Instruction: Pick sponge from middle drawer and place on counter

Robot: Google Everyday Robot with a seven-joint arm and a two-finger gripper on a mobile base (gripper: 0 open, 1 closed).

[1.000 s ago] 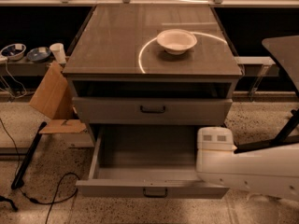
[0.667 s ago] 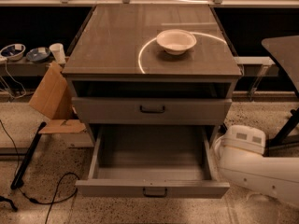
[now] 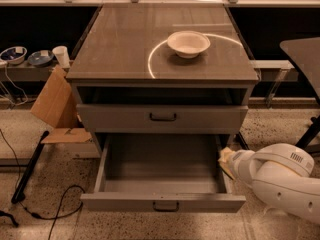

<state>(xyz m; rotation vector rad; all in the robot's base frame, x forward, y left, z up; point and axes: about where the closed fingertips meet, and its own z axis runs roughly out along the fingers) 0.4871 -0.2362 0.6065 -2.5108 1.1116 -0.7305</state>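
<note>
A white bowl (image 3: 188, 43) sits up top; cardboard pieces (image 3: 56, 104) and a cup (image 3: 62, 56) are at left.

Floor (image 3: 45, 219): speckled terrazzo, tan under warm light. Left side: low grey shelf (image 3: 30, 73) carrying a pale bowl (image 3: 13, 54), a darker bowl (image 3: 39, 58) and a white cup (image 3: 62, 56). Brown cardboard sheet (image 3: 54, 100) leans beside the grey cabinet (image 3: 200, 118); a flat cardboard piece (image 3: 67, 135) lies below it. Black cable (image 3: 55, 211) loops over the floor near a black pole (image 3: 30, 166). Right side: dark table (image 3: 302, 51). End effector (image 3: 229, 160) sits low, just right of the cabinet.
</note>
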